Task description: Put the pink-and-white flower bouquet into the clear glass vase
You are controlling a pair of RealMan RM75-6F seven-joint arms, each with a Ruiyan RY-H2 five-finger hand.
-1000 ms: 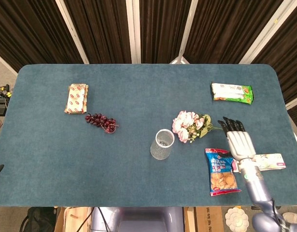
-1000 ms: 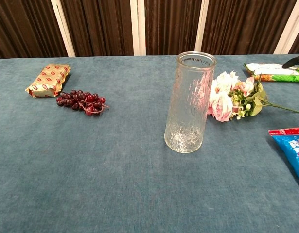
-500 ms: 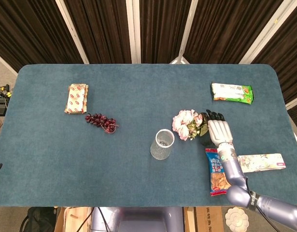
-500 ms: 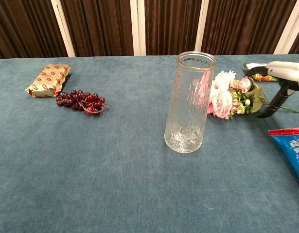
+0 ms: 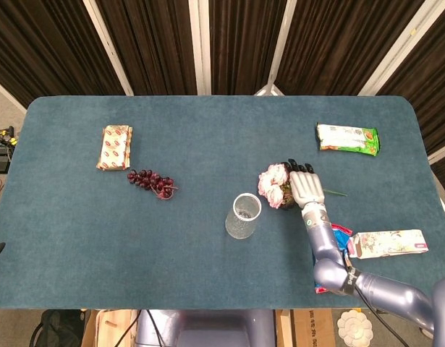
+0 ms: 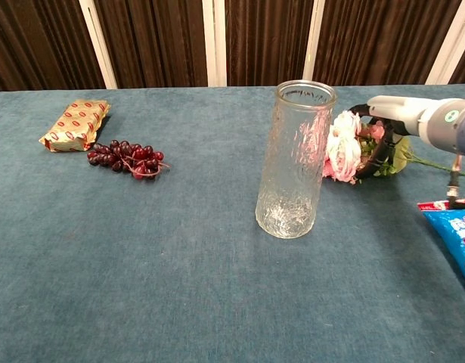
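The clear glass vase (image 5: 243, 215) (image 6: 294, 160) stands upright near the middle of the table. Just to its right, the pink-and-white flower bouquet (image 5: 272, 185) (image 6: 343, 152) lies on the cloth, blooms toward the vase and thin stem (image 6: 432, 162) trailing right. My right hand (image 5: 304, 187) (image 6: 402, 112) lies palm-down over the bouquet's leafy middle. Its dark fingers (image 6: 380, 155) reach down beside the greenery, still apart, and the bouquet rests on the table. My left hand shows only as a dark fingertip at the left edge of the head view.
A green snack packet (image 5: 346, 137) lies at the back right. A blue cookie bag (image 6: 455, 231) and a white-pink box (image 5: 388, 243) lie at the front right. Red grapes (image 5: 151, 181) and a red-gold packet (image 5: 115, 147) lie at the left.
My right hand has moved left and forward, from beside the stem end to over the bouquet's leaves. The bouquet still lies beside the vase.
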